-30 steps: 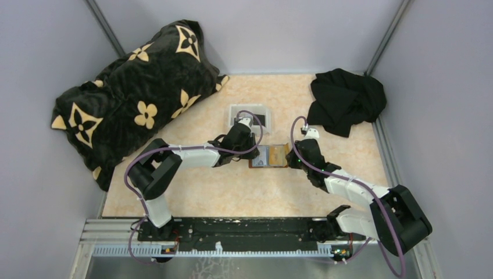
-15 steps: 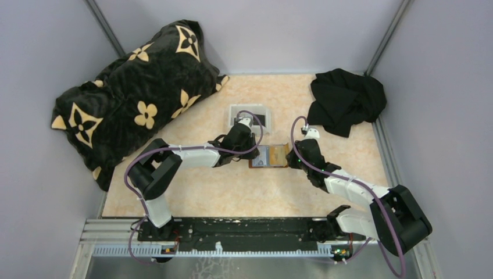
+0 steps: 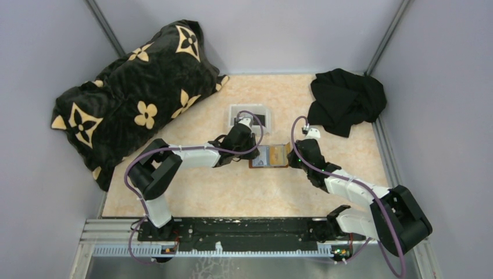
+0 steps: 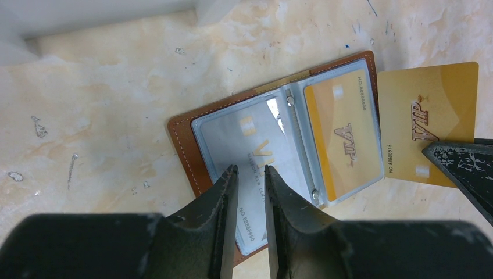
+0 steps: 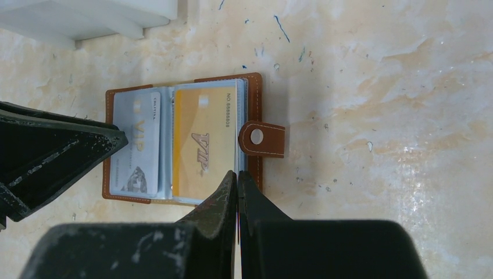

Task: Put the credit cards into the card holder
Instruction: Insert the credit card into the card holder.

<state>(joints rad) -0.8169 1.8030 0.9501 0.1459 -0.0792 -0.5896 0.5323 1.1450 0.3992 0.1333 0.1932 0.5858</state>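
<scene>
Card holder (image 4: 183, 139) open flat, mid-worktop (image 4: 104, 128). Silver card (image 4: 247, 136) in one sleeve, gold card (image 4: 343, 131) in other. Left pincer (image 4: 250, 174) released, fingers slightly apart, tips over silver card (contact unclear). Right pincer (image 5: 237, 174) clenched on second gold card (image 4: 427, 107), just beside holder at its 3 o'clock in left wrist view. White tray (image 3: 235, 113) at holder's 11 o'clock, top view.

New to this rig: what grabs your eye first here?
The open brown card holder at mid-table, a silver card and a gold card already sleeved. The right gripper pinches a second gold card at its right edge; the left gripper is over the silver side. Far left, a big black flower-print pillow.
</scene>
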